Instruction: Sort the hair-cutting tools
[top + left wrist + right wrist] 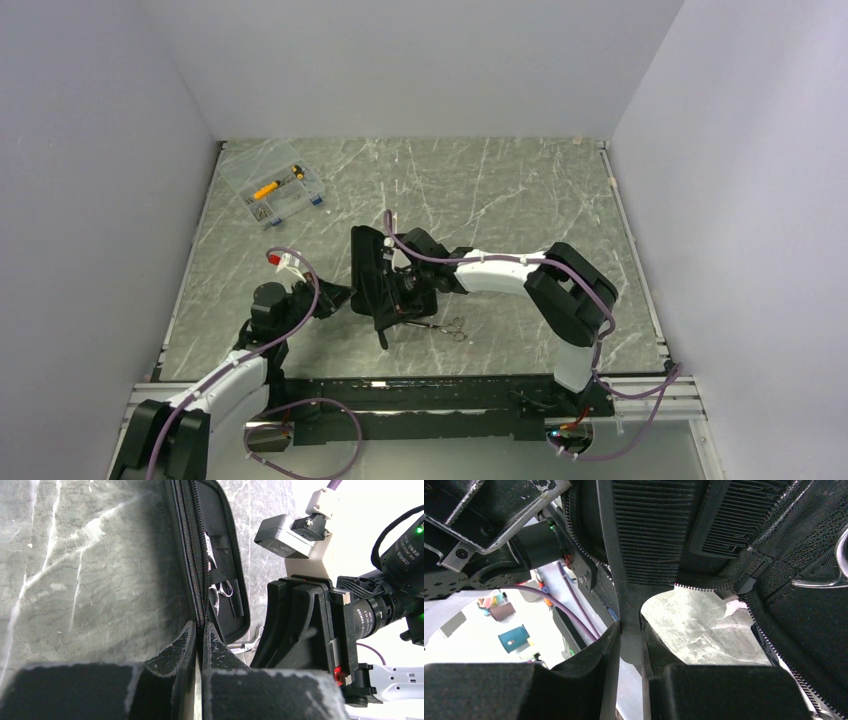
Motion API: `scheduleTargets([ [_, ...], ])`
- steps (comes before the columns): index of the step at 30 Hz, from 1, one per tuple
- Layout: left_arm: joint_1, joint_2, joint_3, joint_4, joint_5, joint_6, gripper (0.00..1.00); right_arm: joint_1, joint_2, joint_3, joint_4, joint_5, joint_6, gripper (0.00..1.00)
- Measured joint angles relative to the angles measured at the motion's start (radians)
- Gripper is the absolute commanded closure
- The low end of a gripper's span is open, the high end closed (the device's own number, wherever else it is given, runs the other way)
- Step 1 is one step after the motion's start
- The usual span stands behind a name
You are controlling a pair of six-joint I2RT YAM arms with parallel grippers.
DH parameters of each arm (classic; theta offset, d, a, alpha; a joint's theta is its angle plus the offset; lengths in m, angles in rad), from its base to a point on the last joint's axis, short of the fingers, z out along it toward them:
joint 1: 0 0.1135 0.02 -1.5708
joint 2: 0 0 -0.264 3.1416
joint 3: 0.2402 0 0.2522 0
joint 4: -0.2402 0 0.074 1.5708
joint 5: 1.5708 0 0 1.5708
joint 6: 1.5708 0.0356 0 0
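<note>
Though small, "DAMIAO" on the motor (367, 620) near the scissors (222, 591).

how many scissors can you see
2. One pair of scissors lies on the table beside the case; a second pair is tucked inside the case. More may be hidden.

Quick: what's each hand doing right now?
Left hand: closed on the black case's edge.
Right hand: closed on the black comb.
</note>
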Motion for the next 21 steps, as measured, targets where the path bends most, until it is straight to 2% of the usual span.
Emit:
scheduleTargets([
  [10, 0.000, -0.019, 0.000, -0.016, 0.000, 0.014, 1.00, -0.019, 0.015, 0.006, 0.034, -0.023, 0.016, 1.00],
  [21, 0.005, -0.019, 0.000, -0.014, -0.001, 0.018, 1.00, -0.031, 0.095, 0.084, 0.031, -0.058, 0.015, 1.00],
])
